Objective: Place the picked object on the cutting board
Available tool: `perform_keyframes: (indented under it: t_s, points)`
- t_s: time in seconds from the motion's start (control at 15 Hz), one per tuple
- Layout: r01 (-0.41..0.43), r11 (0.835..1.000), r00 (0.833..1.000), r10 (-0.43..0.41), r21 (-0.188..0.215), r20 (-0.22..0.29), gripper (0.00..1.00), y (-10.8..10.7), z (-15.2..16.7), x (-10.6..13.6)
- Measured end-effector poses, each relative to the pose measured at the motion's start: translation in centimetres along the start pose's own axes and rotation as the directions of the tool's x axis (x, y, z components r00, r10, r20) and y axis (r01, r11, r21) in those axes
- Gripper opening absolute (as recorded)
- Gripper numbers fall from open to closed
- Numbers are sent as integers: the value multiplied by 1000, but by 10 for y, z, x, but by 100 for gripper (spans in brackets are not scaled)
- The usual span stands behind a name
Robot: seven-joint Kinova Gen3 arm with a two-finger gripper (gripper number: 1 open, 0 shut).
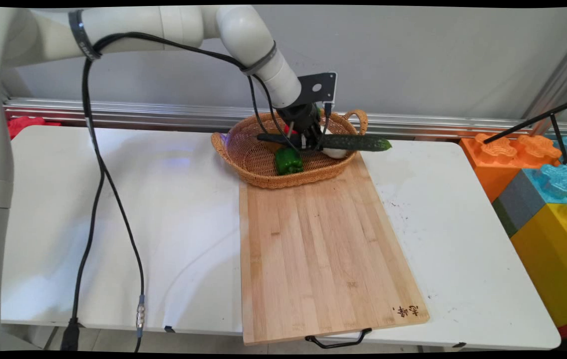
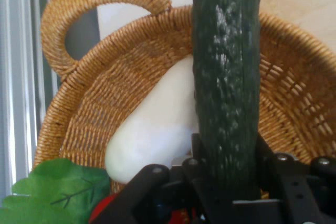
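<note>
Main view, pincer [image 1: 308,142]: closed on the cucumber [image 1: 358,142], low over the wicker basket [image 1: 248,154]
Main view, cucumber: lies level across the basket, its right end past the basket's right rim
Main view, basket: at the surface's [image 1: 114,209] far side, its near rim on the far end of the cutting board [image 1: 318,249]
Main view, green pepper [image 1: 288,160]: inside the basket, near its front wall
Hand view, pincer [image 2: 228,179]: clamped round the cucumber [image 2: 227,77]
Hand view, white vegetable [image 2: 155,129]: inside the basket [image 2: 94,103], under the cucumber
Hand view, green leaf [image 2: 52,192]: in the basket, beside the white vegetable
</note>
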Motion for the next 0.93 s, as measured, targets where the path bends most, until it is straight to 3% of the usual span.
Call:
perform_keyframes:
  t_s: [0.53, 0.73, 0.93]
  points:
    - [57, 996, 997, -54, 63, -52, 0, 22, -78, 35]
    - [119, 993, 992, -118, 26, -48, 0, 45, -100, 48]
    - [209, 977, 977, -210, -46, -27, 0, 78, -116, 59]
